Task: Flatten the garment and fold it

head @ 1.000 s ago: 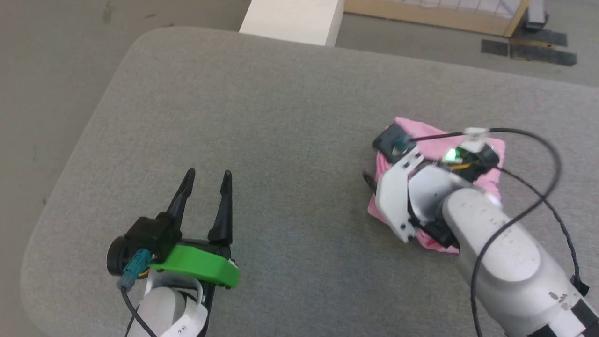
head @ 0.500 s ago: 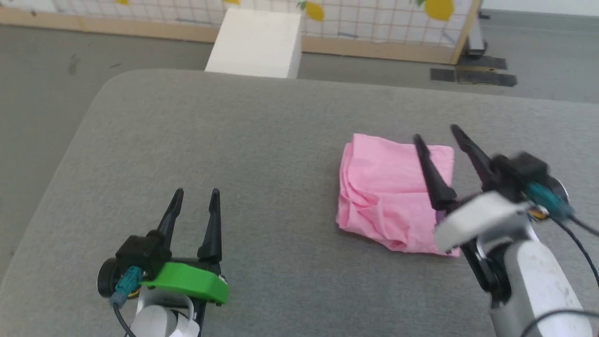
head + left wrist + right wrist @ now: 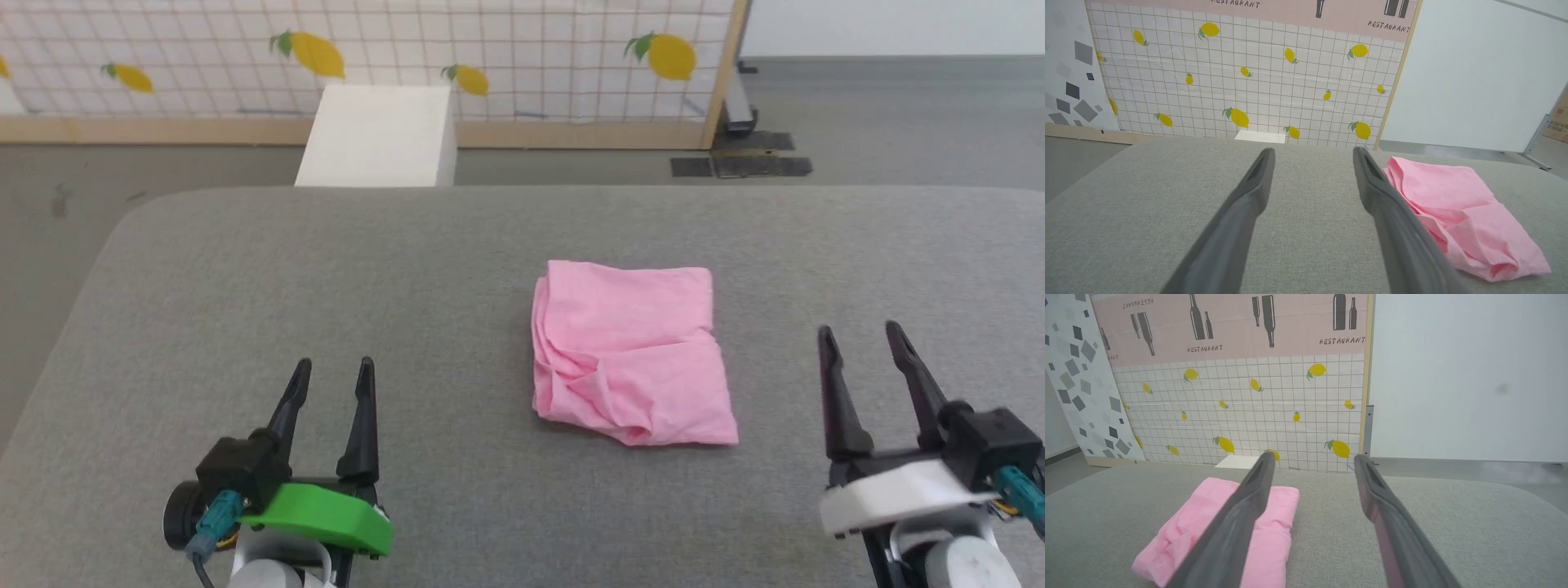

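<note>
Since the garment (image 3: pixel 629 359) lies folded, a compact square right of the middle of the bench (image 3: pixel 326 269), the left tool (image 3: pixel 335 363) and right tool (image 3: pixel 858 328), both spread wide and empty near the front edge, should probably hold clear; only the garment's rumpled front-left corner invites pressing.

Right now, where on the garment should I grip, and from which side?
Probably the puffed fold along the near edge of the garment, coming from the robot's side with the open right gripper. That fold stands up off the cushion, while the far edge lies flat.
</note>
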Robot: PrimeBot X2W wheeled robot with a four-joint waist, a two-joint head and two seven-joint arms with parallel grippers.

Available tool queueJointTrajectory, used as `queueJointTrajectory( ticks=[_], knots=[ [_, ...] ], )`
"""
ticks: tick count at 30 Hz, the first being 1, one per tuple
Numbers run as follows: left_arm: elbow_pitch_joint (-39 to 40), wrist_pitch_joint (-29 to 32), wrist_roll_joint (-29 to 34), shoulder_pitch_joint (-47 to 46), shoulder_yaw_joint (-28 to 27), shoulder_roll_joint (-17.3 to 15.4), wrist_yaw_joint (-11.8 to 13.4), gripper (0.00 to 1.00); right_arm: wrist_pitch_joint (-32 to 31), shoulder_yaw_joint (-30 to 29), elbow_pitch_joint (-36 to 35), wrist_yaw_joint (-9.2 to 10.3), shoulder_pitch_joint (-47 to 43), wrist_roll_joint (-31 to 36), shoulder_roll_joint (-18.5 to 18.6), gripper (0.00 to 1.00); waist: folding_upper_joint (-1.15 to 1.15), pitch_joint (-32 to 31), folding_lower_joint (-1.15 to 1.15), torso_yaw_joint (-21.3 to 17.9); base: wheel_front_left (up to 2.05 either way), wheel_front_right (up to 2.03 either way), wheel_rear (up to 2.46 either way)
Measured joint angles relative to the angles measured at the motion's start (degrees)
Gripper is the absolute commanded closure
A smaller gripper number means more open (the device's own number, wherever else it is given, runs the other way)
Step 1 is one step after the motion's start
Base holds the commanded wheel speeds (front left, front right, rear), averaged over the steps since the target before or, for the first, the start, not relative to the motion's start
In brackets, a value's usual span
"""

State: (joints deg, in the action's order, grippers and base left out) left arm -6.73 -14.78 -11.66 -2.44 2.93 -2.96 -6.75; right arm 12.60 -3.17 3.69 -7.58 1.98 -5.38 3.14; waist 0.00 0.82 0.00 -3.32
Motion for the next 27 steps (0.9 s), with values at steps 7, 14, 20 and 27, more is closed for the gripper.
queueJointTrajectory(
  ticks=[7,14,20,27],
  knots=[
    [-0.21,0.0,0.01,1.04,0.03,0.0,0.0,0.0,0.6,-2.27,0.68,0.01,-3.46,1.33,-0.04,0.0,0.0,-1.47,0.0,-1.74,0.0,0.0,0.0],
    [-0.38,0.0,0.07,1.53,0.01,0.0,0.0,0.0,0.89,-1.56,1.55,0.0,-4.57,1.47,-0.08,0.0,0.0,-1.27,0.0,-2.09,0.0,0.0,0.0],
    [-0.44,0.0,0.08,1.61,-0.08,0.0,0.0,0.0,1.03,-0.98,1.78,0.0,-4.63,1.48,-0.1,0.0,0.0,-1.24,0.0,-2.01,0.0,0.0,0.0],
    [-0.44,0.0,0.08,1.64,-0.04,0.0,0.0,0.0,1.02,-1.07,1.77,0.0,-4.66,1.47,-0.11,0.0,0.0,-1.27,0.0,-1.76,0.0,0.0,0.0]
  ],
)
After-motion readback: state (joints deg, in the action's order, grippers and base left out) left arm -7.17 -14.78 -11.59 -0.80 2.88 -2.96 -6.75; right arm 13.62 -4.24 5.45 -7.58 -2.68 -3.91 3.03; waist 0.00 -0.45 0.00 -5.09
